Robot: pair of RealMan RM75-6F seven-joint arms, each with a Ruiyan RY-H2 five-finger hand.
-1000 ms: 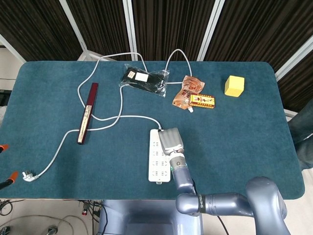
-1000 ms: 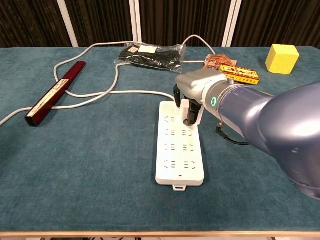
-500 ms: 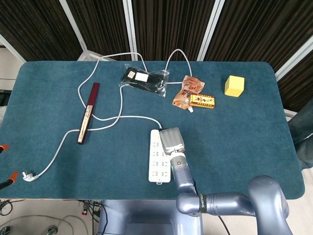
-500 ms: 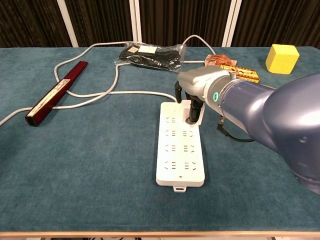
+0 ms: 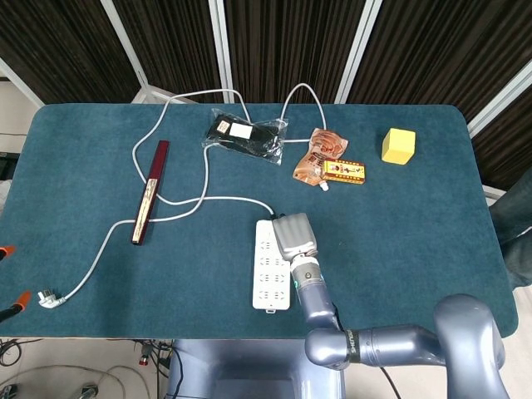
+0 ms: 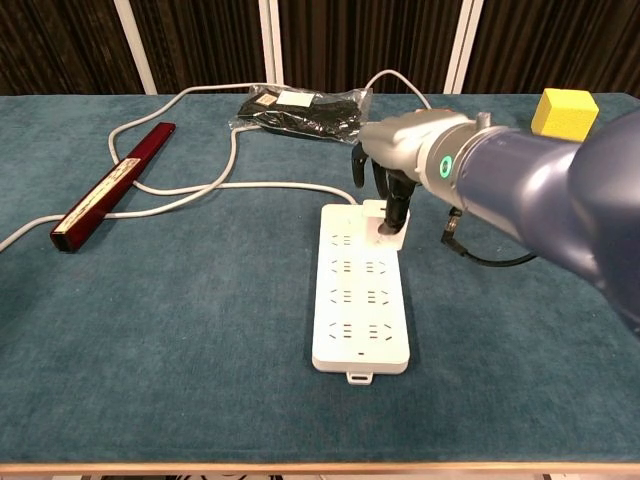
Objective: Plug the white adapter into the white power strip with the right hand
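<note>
My right hand (image 6: 392, 190) hangs over the far right corner of the strip (image 6: 357, 300), dark fingers (image 6: 396, 210) pointing down onto the adapter (image 6: 388, 228), a small white block sitting at that corner. From the chest view the fingers touch or pinch it, but I cannot tell whether they really grip it, nor whether its pins are in a socket; the head view gives no help, since the back of the hand (image 5: 294, 237) covers the spot. The near sockets of the strip lie bare, with open cloth to its left, right and front, right up to the table's near edge (image 6: 200, 455).

My left hand is out of the chest view; whether any of it shows in the head view I cannot tell.

Well left lies a dark red bar (image 5: 149, 192), crossed by a grey cable (image 5: 179, 200) that loops back from the strip's far end and runs out to a plug (image 5: 48, 298) near the front left edge. At the far side lie a black bag (image 5: 247, 135), a brown pouch (image 5: 319, 155) with a red-and-yellow box (image 5: 342, 171) touching it, and a yellow cube (image 5: 398, 146) apart to the right.

The table is covered in teal cloth (image 5: 407, 233). Behind it stand dark slatted panels (image 5: 283, 41) with white posts. At the left border two orange-tipped things are cut off; I cannot tell what they are.
</note>
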